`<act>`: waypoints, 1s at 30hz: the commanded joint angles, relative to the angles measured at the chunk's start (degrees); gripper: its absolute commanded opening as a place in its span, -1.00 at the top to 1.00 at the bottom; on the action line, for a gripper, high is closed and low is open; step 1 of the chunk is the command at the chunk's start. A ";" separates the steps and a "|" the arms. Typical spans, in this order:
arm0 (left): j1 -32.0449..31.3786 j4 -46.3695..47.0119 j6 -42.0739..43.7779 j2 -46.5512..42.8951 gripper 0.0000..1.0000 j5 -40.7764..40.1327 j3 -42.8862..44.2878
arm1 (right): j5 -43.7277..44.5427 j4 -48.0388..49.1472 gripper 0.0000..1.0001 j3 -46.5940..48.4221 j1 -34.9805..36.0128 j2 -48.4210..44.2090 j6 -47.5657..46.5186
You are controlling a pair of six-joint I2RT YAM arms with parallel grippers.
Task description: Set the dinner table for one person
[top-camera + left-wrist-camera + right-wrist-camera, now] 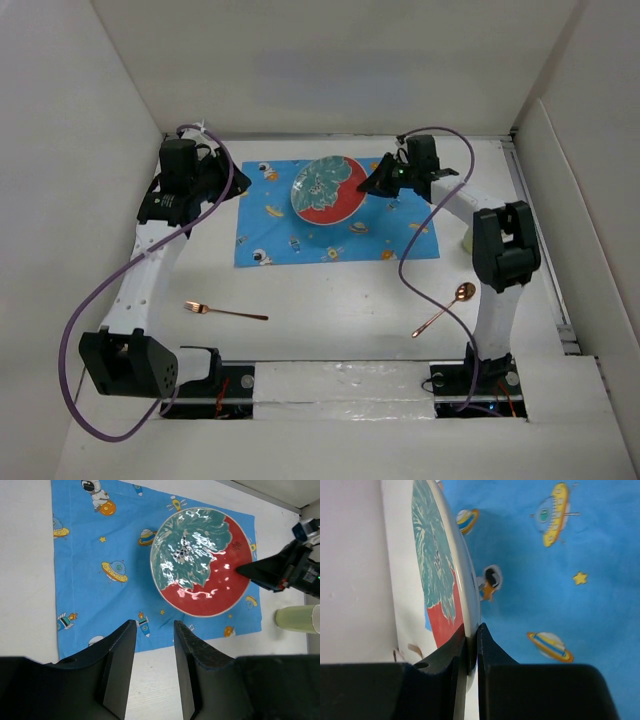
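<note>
A round plate (325, 190) with a teal leaf on red is over the far middle of the blue space-print placemat (280, 235), which lies on the white dinner table (330, 300). My right gripper (372, 185) is shut on the plate's right rim; the right wrist view shows the rim (470, 605) pinched between the fingers (490, 645). I cannot tell whether the plate rests on the mat or hangs just above it. My left gripper (154, 630) is open and empty, above the mat's left edge. The left wrist view shows the plate (200, 562) beyond it.
A copper fork (225, 311) lies on the table near the left front. A copper spoon (445, 308) lies near the right front. A pale green cup (467, 240) stands right of the mat, behind my right arm. White walls enclose the table.
</note>
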 commanded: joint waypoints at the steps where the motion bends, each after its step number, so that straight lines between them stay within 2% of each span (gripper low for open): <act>1: 0.29 1.89 0.80 -1.01 0.34 0.27 -0.09 | -4.23 10.13 1.00 6.19 -0.37 0.96 8.13; 5: 0.29 2.42 0.62 -1.10 0.33 0.27 -1.49 | -3.35 10.57 1.00 6.72 -0.90 4.05 9.28; 10: 0.29 2.42 0.71 -1.01 0.34 -0.16 -2.29 | -1.07 8.21 1.00 2.42 -0.90 4.94 7.80; 11: 0.29 2.51 0.62 -1.10 0.34 -0.17 -2.55 | -0.54 7.67 0.94 1.63 -0.90 4.85 7.35; 12: 0.29 2.51 0.62 -1.10 0.34 -0.43 -2.72 | -0.10 6.97 0.72 0.66 -0.90 4.41 6.83; 14: 0.29 2.59 0.62 -0.93 0.34 -0.34 -2.81 | 1.13 4.18 0.48 -1.01 -0.90 4.58 5.16; 15: 0.29 2.59 0.53 -0.84 0.34 -0.34 -2.81 | 1.57 1.54 0.28 -1.19 -0.90 4.67 4.28; 18: 0.29 2.59 0.53 -0.66 0.33 -0.52 -2.90 | 4.03 -3.20 -0.03 -1.72 -0.90 4.67 1.12; 24: 0.29 2.59 0.71 -0.66 0.33 -0.52 -2.90 | 8.25 -10.41 -0.27 0.90 -0.90 1.60 -4.42; 29: 0.29 2.42 0.53 -0.40 0.33 0.09 -2.20 | 16.86 -20.87 -0.34 6.98 -0.90 -5.41 -12.68; 30: 0.29 2.42 0.53 -0.40 0.33 0.62 -2.11 | 18.18 -22.90 -0.03 6.55 -0.90 -7.44 -13.74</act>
